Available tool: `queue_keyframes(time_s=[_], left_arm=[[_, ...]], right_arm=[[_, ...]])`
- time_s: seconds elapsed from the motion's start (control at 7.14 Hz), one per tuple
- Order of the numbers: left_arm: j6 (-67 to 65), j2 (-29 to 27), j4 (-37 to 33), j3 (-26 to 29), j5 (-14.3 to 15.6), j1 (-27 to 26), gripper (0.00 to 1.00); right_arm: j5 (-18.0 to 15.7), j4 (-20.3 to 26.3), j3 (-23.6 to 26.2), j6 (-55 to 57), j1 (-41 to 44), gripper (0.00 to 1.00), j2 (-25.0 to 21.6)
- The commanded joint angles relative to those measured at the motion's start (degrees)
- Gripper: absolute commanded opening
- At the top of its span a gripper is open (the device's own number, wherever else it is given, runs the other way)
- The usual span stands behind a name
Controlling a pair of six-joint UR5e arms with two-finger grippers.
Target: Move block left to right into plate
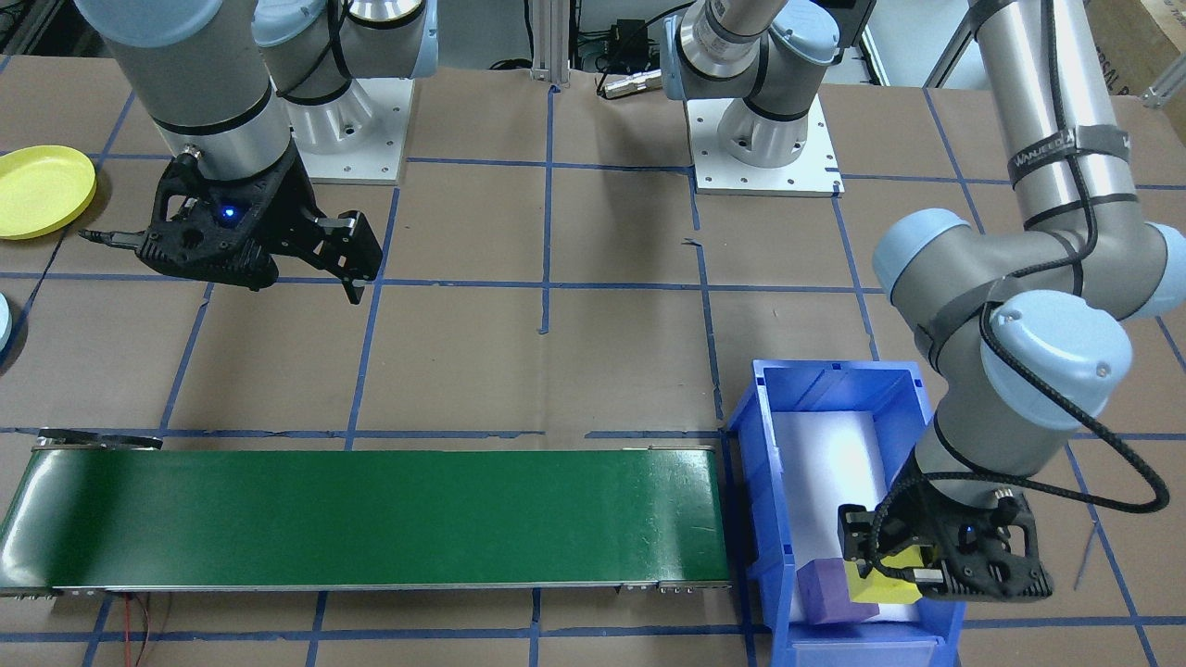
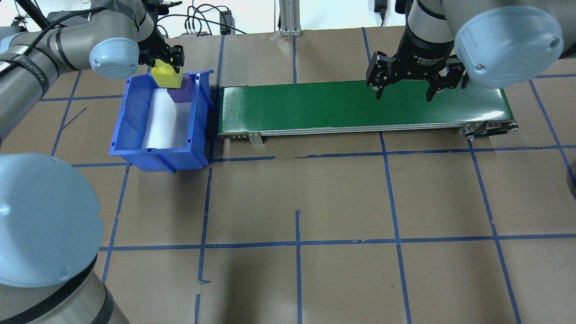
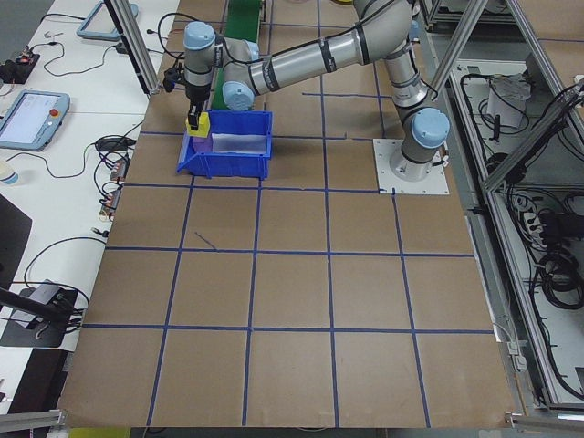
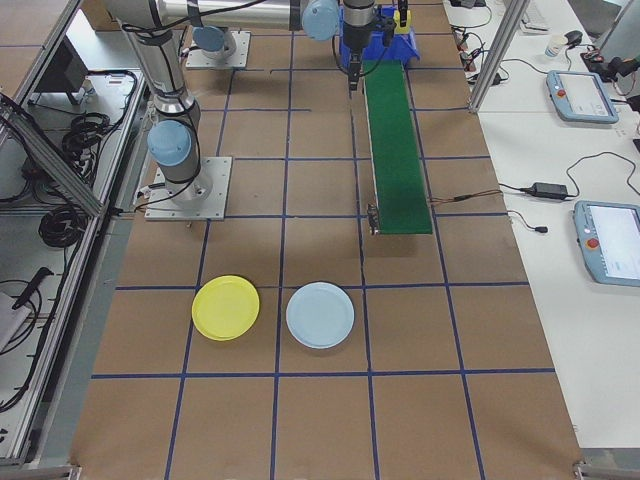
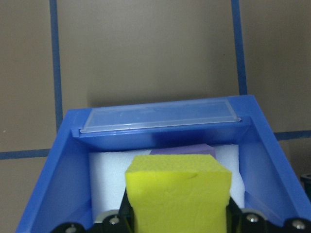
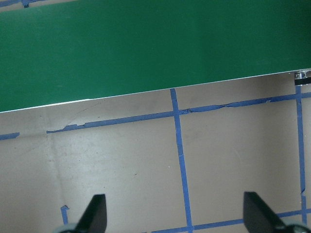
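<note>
I have the yellow block clamped between the left gripper jaws over the far end of the blue bin, a purple block beside it. It looks like light, soft foam, so I judge a mid-face squeeze adequate. The right gripper hangs wide open and empty near the green conveyor; the plate lies well apart.

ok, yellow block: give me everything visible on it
The yellow block is a plain cube with a matte, slightly dimpled, foam-like surface and no markings. The left gripper is shut on it, one finger on each side. It is held slightly tilted at the far end of the blue bin, above the white liner and beside the purple block. Whether it touches that block is unclear.
</note>
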Motion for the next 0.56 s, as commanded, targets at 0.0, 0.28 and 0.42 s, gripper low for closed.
queue_keyframes(time_s=[0.0, 0.28, 0.42], left_arm=[[-3.81, 4.88, -9.23, -2.44, -1.90, -4.57, 0.29], [-12.43, 4.54, -6.05, -3.33, -6.74, -10.03, 0.32], [-14.09, 1.93, -3.07, -3.42, -9.80, -10.83, 0.31]], right_arm=[[-0.12, -0.04, 0.04, 0.01, 0.00, 1.00, -0.06], [-0.12, 0.23, 0.04, 0.01, 0.00, 1.00, -0.15], [-0.12, 0.40, 0.04, 0.01, 0.00, 1.00, -0.15]])
